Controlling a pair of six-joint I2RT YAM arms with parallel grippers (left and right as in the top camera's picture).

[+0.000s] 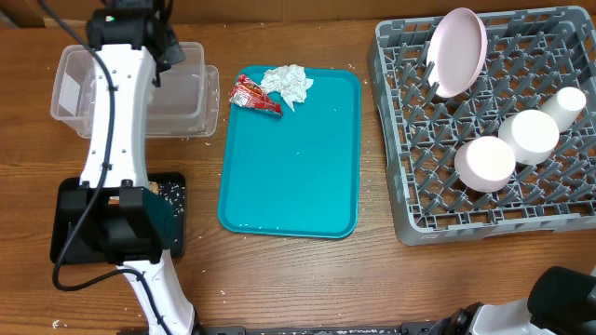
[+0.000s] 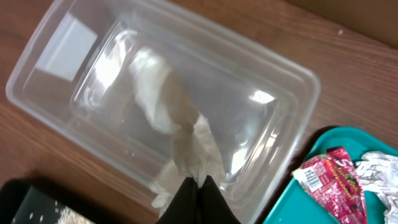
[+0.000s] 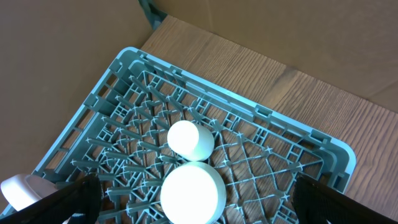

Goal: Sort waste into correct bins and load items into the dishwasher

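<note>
Left gripper [image 2: 200,198] pinches white napkin [image 2: 157,93] over clear tub [image 2: 297,106] edge

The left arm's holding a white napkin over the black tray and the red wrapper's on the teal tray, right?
No: the left wrist view shows the left fingers holding the white napkin over the clear tub instead. The red wrapper is on the teal tray.

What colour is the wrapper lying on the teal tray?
The wrapper is red and white; left wrist view.
</note>
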